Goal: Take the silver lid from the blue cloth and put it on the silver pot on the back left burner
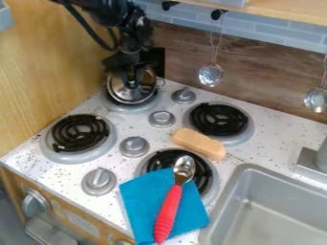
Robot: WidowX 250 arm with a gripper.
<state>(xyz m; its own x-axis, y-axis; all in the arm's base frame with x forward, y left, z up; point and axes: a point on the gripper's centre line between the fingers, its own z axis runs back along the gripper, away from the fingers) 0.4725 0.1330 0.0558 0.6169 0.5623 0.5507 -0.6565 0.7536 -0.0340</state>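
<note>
The black gripper [131, 80] hangs over the back left burner, right at a shiny round metal lid or pan [119, 91] that looks tilted above that burner. The gripper covers part of the metal piece, and how the two touch is unclear. On the front right burner and the counter in front of it lies a blue cloth [142, 201]. A spoon with a red handle [169, 213] rests across the cloth, its metal bowl over the burner coil. Between the two right burners sits a tan, bread-like block [199, 143].
Black coils [80, 133] fill the front left burner, and another coil burner [219, 119] is at the back right. Several grey knobs [134, 146] stand between burners. A grey sink [239, 203] is at lower right. Metal utensils [211, 75] hang by the back wall; a wooden panel [48, 67] borders the left.
</note>
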